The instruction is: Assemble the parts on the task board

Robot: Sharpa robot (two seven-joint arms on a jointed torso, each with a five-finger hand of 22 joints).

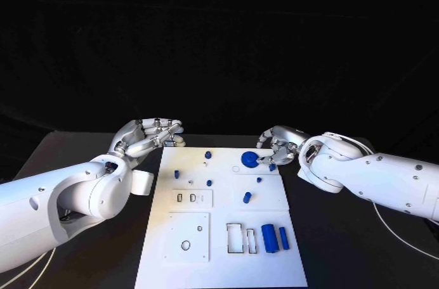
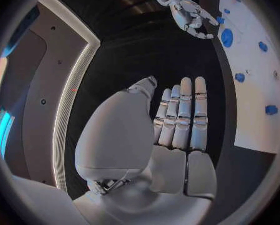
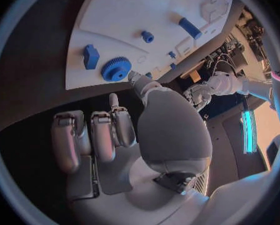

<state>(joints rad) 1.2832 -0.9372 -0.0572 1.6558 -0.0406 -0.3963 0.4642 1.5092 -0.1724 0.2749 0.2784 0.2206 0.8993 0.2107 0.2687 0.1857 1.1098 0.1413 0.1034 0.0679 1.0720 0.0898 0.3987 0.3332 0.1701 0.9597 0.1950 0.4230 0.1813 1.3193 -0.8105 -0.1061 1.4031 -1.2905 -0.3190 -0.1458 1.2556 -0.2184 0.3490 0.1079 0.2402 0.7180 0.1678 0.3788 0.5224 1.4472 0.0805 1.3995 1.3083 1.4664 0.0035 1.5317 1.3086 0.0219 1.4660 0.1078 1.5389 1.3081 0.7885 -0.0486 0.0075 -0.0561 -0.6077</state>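
My right robot hand [image 1: 278, 146] sits at the far right corner of the task board [image 1: 224, 263], fingers curled inward just beside the blue gear [image 1: 250, 159], and from the head view I cannot tell whether a fingertip touches it or whether anything is held; in my right wrist view the fingers [image 3: 93, 135] bend in with nothing visible between them, and the gear [image 3: 116, 68] lies just past my thumb tip on the board's edge, with a blocky blue part [image 3: 90, 56] beside it. My left robot hand [image 1: 151, 135] hangs over the black bench [image 1: 91, 149] off the board's far left corner, at about eleven o'clock from the board's centre; in my left wrist view its fingers [image 2: 183, 117] lie straight and side by side, thumb apart, holding nothing. Outward from there, small blue pegs [image 1: 209, 154] dot the far half of the board, a blue oblong piece [image 1: 247, 197] lies near the middle, and toward five o'clock a thick blue cylinder [image 1: 269, 237] lies beside a thinner blue rod [image 1: 283, 237], next to two rectangular frames [image 1: 235, 237]. A white raised block [image 1: 186, 236] occupies the near left part.
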